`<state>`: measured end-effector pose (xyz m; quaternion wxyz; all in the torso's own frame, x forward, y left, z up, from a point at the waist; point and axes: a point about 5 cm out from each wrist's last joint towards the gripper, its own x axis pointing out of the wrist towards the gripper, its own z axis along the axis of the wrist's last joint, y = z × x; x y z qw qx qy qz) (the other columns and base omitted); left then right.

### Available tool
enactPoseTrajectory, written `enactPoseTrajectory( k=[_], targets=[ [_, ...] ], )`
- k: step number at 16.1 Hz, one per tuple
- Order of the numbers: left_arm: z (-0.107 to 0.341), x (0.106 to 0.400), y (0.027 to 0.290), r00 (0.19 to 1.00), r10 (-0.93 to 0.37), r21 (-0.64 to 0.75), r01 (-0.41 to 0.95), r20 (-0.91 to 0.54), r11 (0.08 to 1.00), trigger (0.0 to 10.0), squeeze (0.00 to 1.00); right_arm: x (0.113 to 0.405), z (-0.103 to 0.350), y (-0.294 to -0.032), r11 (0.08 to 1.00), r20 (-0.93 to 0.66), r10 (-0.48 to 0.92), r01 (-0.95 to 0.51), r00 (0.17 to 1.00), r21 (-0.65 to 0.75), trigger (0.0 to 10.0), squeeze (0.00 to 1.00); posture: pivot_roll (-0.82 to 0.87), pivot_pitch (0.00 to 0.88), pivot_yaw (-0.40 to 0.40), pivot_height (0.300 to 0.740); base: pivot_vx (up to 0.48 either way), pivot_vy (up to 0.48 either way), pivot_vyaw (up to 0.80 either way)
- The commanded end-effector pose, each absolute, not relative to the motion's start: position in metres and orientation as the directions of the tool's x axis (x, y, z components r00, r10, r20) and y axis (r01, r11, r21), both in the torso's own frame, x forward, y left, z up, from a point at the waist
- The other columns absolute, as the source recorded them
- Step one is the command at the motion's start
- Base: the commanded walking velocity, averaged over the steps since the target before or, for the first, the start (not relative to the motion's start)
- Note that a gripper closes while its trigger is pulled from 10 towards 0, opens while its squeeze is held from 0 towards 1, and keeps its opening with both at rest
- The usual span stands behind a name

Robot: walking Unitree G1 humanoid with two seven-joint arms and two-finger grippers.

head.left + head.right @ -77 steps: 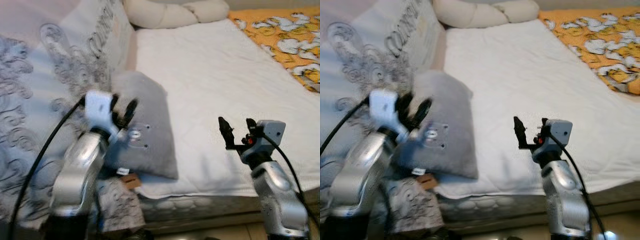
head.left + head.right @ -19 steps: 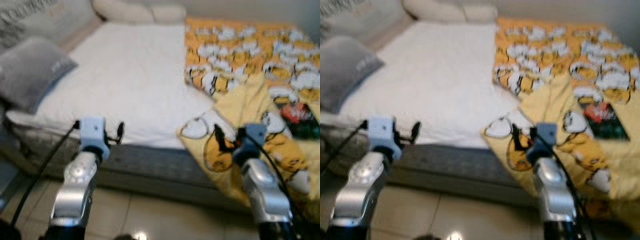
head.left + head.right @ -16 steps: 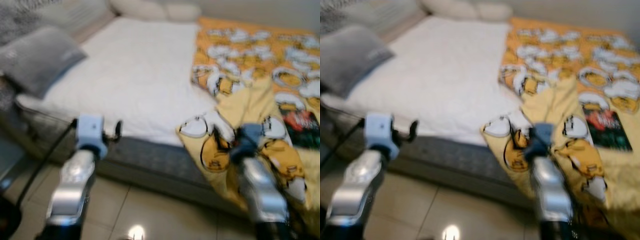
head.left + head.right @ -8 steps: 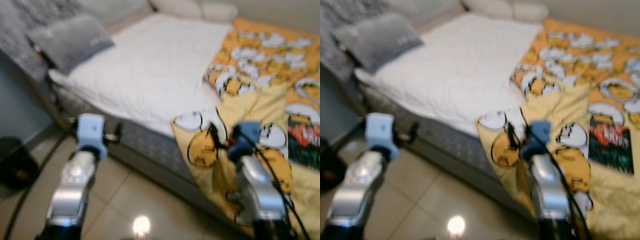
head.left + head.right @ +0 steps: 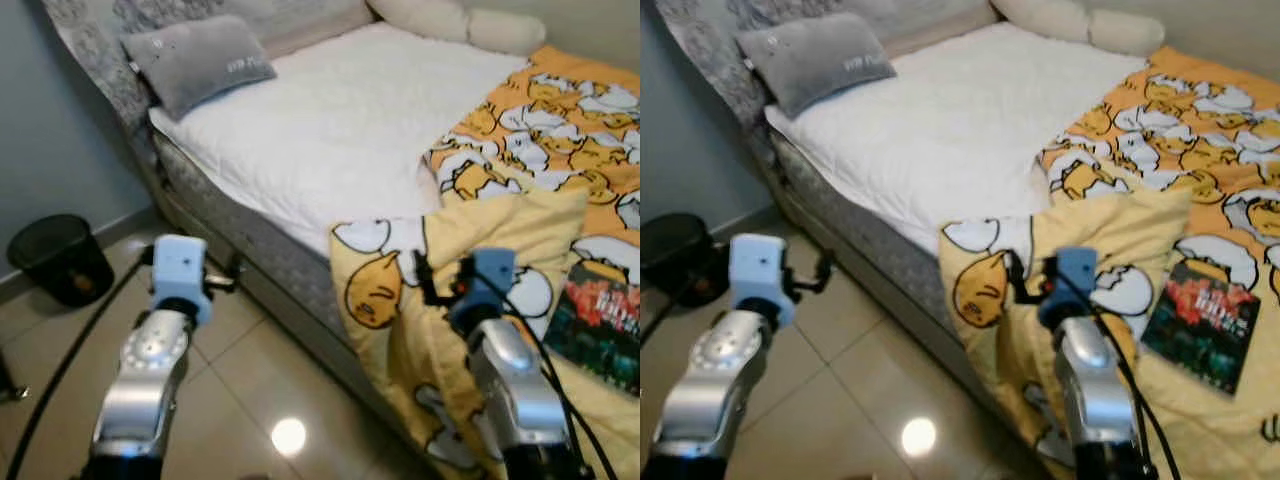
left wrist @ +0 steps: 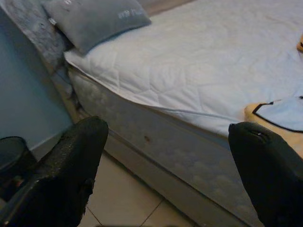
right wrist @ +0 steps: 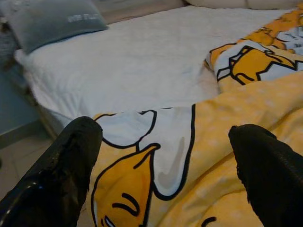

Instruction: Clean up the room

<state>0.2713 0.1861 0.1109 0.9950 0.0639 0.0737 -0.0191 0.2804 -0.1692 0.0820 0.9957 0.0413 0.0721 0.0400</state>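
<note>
A yellow-and-orange duvet [image 5: 530, 150] with egg cartoons covers the right half of the bed, and one corner hangs over the bed's edge toward the floor. A dark red-and-green book [image 5: 1205, 325] lies on the duvet at the right. A grey pillow [image 5: 200, 60] rests at the head of the white mattress [image 5: 340, 130]. My right gripper [image 5: 440, 278] is open, held just in front of the hanging duvet corner [image 7: 156, 156] with nothing in it. My left gripper [image 5: 228, 275] is open over the tiled floor, short of the bed's side [image 6: 180, 142].
A black waste bin [image 5: 60, 258] stands on the floor at the left by the blue-grey wall. Cream bolster pillows [image 5: 455, 22] lie along the bed's far side. Shiny floor tiles [image 5: 250, 370] stretch between me and the bed.
The camera has swung and drawn back from the bed: the grey pillow sits farther off, and the bin and the book have come into view. My left gripper is away from the pillow. Both stay open.
</note>
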Motion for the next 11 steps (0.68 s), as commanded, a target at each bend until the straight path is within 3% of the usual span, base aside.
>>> enactPoseTrajectory(
  k=[1, 9, 11],
  targets=[
    [0.1135, 0.2727, 0.1793, 0.988, -0.054, 0.126, 0.072, -0.141, 0.989, 10.0, 1.0, 0.2795, 0.0826, -0.1786, 0.996, -0.147, 0.058, -0.047, 0.987, 0.076, 10.0, 1.0, 0.01, 0.0, 0.041, 0.74, 0.0, -0.48, 0.0],
    [0.1128, 0.272, 0.178, 0.987, -0.063, 0.131, 0.083, -0.148, 0.988, 10.0, 1.0, 0.2767, 0.078, -0.1746, 0.994, -0.164, 0.075, -0.061, 0.984, 0.085, 10.0, 1.0, 0.01, 0.0, 0.044, 0.74, 0.0, -0.48, 0.0],
    [0.1131, 0.2708, 0.1753, 0.985, -0.089, 0.122, 0.107, -0.146, 0.987, 10.0, 1.0, 0.2755, 0.0796, -0.1723, 0.991, -0.161, 0.109, -0.095, 0.981, 0.096, 10.0, 1.0, 0.01, 0.0, 0.045, 0.74, 0.0, -0.193, 0.0]
  ],
)
